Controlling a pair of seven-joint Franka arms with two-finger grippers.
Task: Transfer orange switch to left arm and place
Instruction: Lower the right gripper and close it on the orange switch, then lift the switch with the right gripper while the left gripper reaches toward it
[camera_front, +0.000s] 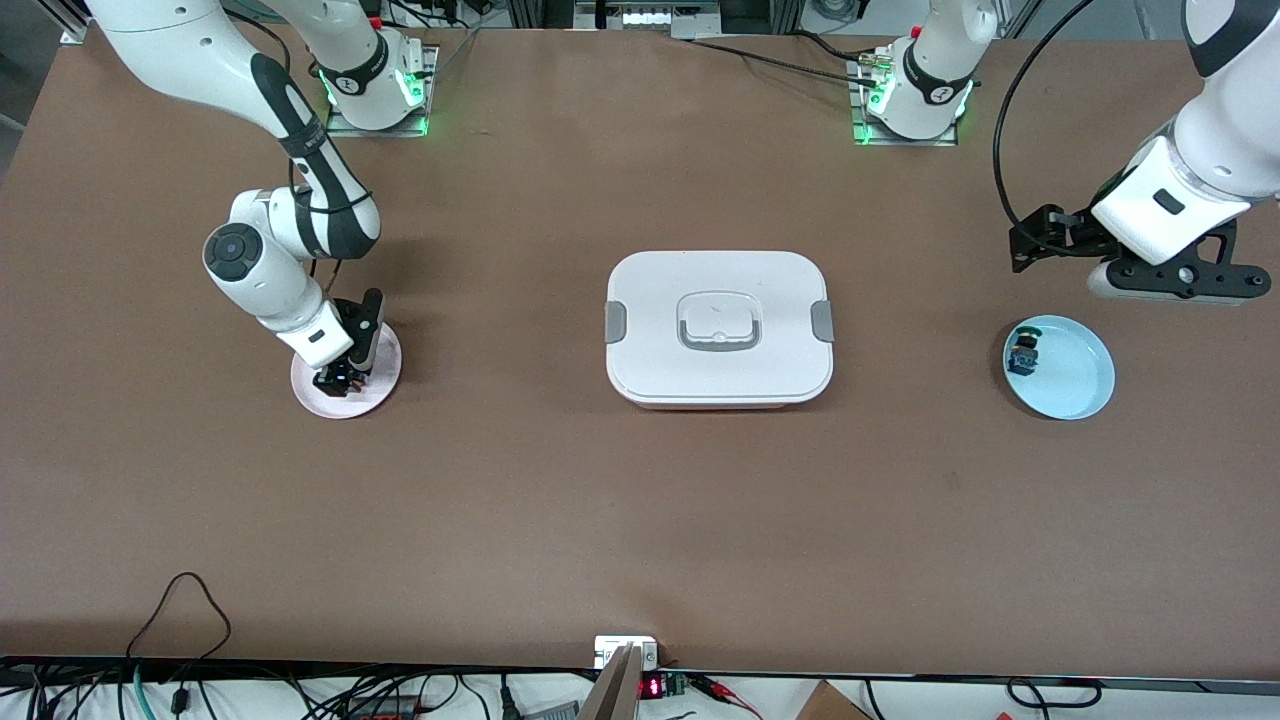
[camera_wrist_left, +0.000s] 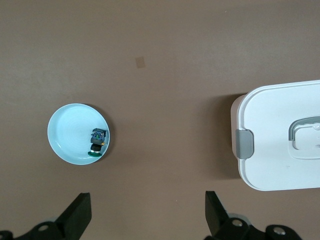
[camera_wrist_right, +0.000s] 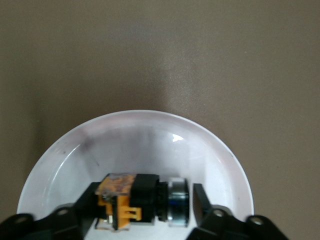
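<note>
Surface (camera_front: 640, 520): brown, seen from above, robot bases along the 12 o'clock edge
Box (camera_front: 718, 327): white, lidded, grey side clips, at the centre of the surface
Pink plate (camera_front: 385, 385): at 9 o'clock from the box, toward the right arm's end
Orange switch (camera_wrist_right: 122, 200): lying on its side in the pink plate, between the right jaws
Right gripper (camera_wrist_right: 145, 202): down in the pink plate, jaws starting to close around the orange switch
Blue plate (camera_front: 1075, 370): at 3 o'clock from the box, holding a small blue-and-black component (camera_front: 1023, 350)
Left gripper (camera_wrist_left: 147, 212): waiting in the air beside the blue plate, jaws released and holding nothing
</note>
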